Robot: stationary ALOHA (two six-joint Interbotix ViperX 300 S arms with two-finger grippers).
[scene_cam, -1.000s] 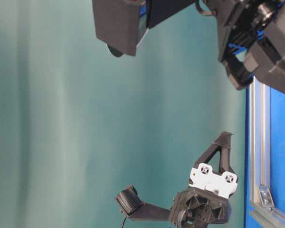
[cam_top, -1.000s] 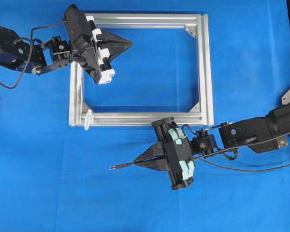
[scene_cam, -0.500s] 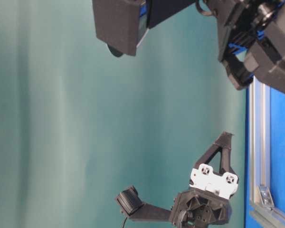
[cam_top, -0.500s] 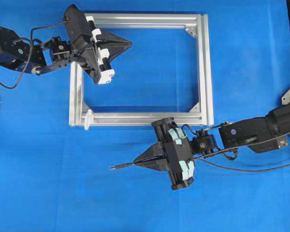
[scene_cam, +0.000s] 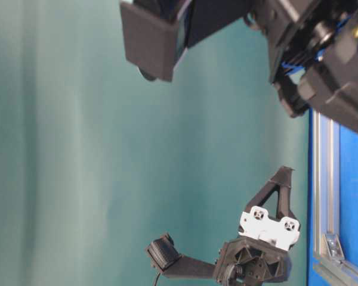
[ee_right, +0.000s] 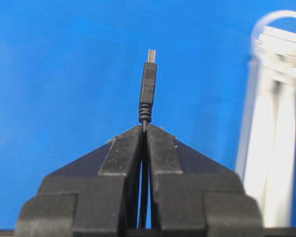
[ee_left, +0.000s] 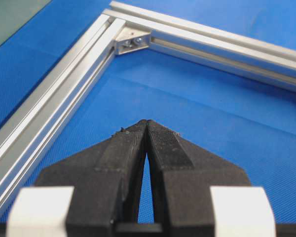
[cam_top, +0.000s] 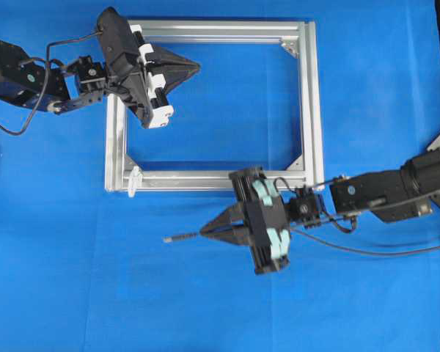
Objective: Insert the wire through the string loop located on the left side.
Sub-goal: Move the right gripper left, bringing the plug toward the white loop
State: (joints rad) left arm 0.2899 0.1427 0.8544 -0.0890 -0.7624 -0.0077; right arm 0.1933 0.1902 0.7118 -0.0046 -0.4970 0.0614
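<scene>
R gripper (cam_top: 205, 233) is clamped on the wire (cam_top: 182, 237) just behind the plug, so only the short plug end sticks out ahead of the tips, pointing away from the arm; rest of the cable trails back along the R arm. Landmark = aluminium frame (cam_top: 308, 110) on the blue bench (cam_top: 59, 279). The string loop (cam_top: 134, 180) hangs at the frame's near-left corner, over the near bar; the plug tip sits off the frame's near bar, out on the bench side, near the loop but still apart from it and off its line. L gripper (cam_top: 194, 67) is shut on nothing, hovering inside the frame by its far-left corner, well apart from the loop. Risks, as I judge them: loop is tiny and floppy, so a slightly off approach prob pushes it aside or flattens it against the frame bar instead of threading it. In the R wrist view the loop shows off to the side of the plug axis, so a straight push would likely miss; needs re-aim first. Plug could also catch the frame corner and twist in the grip. Nothing holds the loop open, since L gripper is away from it. Trailing cable may drag.
</scene>
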